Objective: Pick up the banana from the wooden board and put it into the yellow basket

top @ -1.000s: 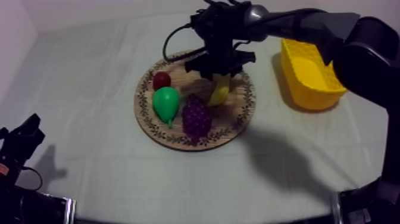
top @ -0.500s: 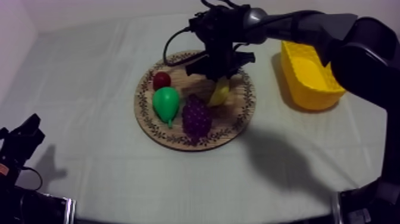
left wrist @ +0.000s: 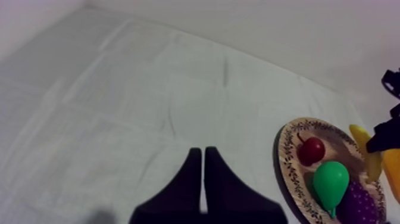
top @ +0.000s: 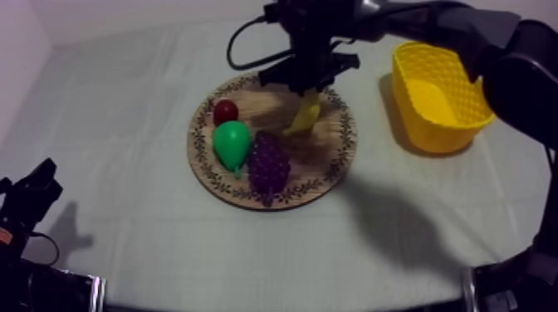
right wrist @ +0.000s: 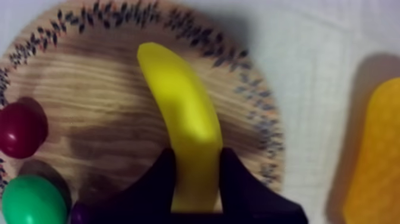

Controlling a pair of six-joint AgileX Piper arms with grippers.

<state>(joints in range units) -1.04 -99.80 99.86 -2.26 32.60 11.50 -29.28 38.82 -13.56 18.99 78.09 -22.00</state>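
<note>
The yellow banana (top: 303, 112) hangs tip down just above the round wooden board (top: 328, 170), with my right gripper (top: 309, 81) shut on its upper end. In the right wrist view the black fingers (right wrist: 162, 176) clamp the banana (right wrist: 181, 113) on both sides over the board (right wrist: 107, 113). The yellow basket (top: 436, 95) stands to the right of the board. My left gripper (top: 35, 191) rests low at the table's left with its fingers (left wrist: 193, 173) together as a narrow wedge.
On the board lie a small red fruit (top: 225, 111), a green pear (top: 231, 143) and purple grapes (top: 267, 166). The left wrist view shows the board (left wrist: 284, 156) with the red fruit (left wrist: 311, 150) and pear (left wrist: 330, 183) off to one side.
My right gripper has risen and drawn back a little with the banana, which now hangs higher over the board. The left arm has not moved.
</note>
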